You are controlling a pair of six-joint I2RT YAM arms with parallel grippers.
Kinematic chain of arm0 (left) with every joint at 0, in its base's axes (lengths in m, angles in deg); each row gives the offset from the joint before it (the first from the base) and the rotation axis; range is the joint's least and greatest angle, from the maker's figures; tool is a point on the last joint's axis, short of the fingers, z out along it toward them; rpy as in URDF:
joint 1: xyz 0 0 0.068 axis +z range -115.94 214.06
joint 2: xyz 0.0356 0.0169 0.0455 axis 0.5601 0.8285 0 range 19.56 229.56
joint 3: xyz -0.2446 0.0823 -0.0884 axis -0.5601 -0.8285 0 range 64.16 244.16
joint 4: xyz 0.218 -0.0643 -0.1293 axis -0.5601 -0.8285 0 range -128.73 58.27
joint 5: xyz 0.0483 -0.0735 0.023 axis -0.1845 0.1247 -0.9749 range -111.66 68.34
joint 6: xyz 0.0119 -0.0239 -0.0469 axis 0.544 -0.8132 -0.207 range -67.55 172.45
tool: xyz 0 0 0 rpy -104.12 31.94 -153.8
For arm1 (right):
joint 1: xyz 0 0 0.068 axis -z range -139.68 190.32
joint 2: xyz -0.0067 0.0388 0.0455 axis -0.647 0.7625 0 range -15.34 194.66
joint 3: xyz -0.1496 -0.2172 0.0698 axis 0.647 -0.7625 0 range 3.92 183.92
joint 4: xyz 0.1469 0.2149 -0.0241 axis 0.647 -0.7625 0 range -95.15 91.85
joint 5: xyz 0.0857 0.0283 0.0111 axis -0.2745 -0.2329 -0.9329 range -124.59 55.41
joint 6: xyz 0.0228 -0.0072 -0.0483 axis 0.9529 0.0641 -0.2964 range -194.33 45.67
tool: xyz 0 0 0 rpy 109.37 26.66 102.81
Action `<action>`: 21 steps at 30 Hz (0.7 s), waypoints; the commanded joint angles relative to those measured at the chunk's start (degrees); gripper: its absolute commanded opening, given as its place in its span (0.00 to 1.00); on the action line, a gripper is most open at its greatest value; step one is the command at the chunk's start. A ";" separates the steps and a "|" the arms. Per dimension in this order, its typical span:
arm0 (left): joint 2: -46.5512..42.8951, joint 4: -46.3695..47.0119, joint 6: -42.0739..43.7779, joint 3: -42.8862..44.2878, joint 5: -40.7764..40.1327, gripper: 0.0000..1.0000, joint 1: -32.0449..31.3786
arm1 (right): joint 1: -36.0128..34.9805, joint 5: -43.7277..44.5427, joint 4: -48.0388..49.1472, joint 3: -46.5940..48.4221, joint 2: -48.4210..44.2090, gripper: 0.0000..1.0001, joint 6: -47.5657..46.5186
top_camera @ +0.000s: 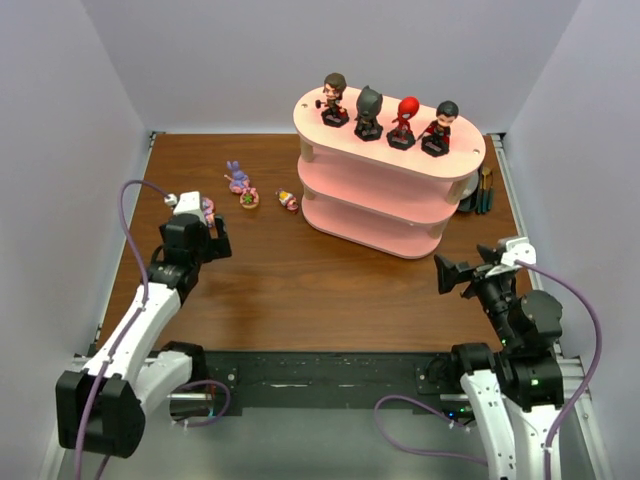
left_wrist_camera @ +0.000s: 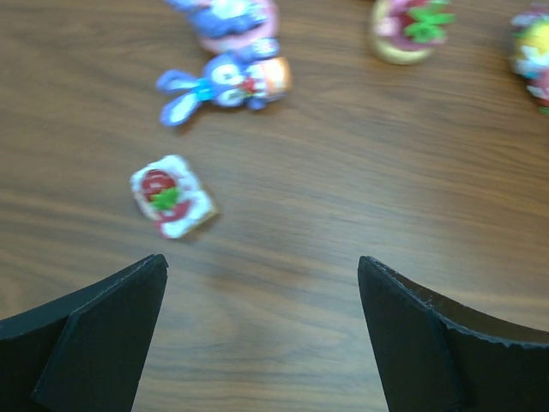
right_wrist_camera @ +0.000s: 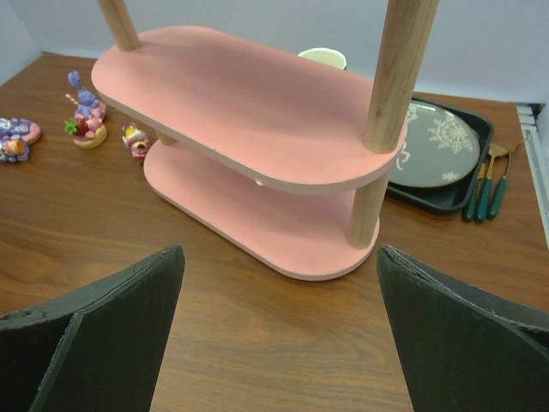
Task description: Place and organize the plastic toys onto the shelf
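Left gripper point(left_wrist_camera: 262, 279), jaws apart and empty, near the strawberry-topped toy point(left_wrist_camera: 170, 197); right gripper point(right_wrist_camera: 280, 266) likewise, facing the pink shelf point(right_wrist_camera: 249, 112).

Top pink board of the shelf point(top_camera: 370, 215) is getting pretty crowded: four big-headed figurines point(top_camera: 369, 112) are lining it end to end and leaving only strips along the rim. The two lower boards point(right_wrist_camera: 249, 112) are sitting open toward 6 o'clock, with wooden posts point(right_wrist_camera: 399, 69) pinching the ends. A plate tray point(right_wrist_camera: 442, 142) and teal-handled utensils point(right_wrist_camera: 485, 184) are blocking the shelf's 3 o'clock end. Small toys point(top_camera: 249, 198) are littering the table point(top_camera: 330, 290) at its 9 o'clock, and bare wood is stretching wide at 6 o'clock.
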 commanded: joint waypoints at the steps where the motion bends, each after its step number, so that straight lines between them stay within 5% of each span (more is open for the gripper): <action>1: 2.38 1.82 -1.39 2.17 1.01 0.98 6.35 | -3.10 4.57 2.97 -0.35 -1.99 0.97 -0.15; 9: 10.20 4.89 -3.76 2.78 8.65 0.97 16.81 | -7.41 5.89 2.62 -0.70 -3.84 0.96 -0.32; 21: 19.52 7.10 -4.91 5.16 13.06 0.92 19.37 | -10.05 5.72 2.36 -1.05 -4.98 0.95 -0.06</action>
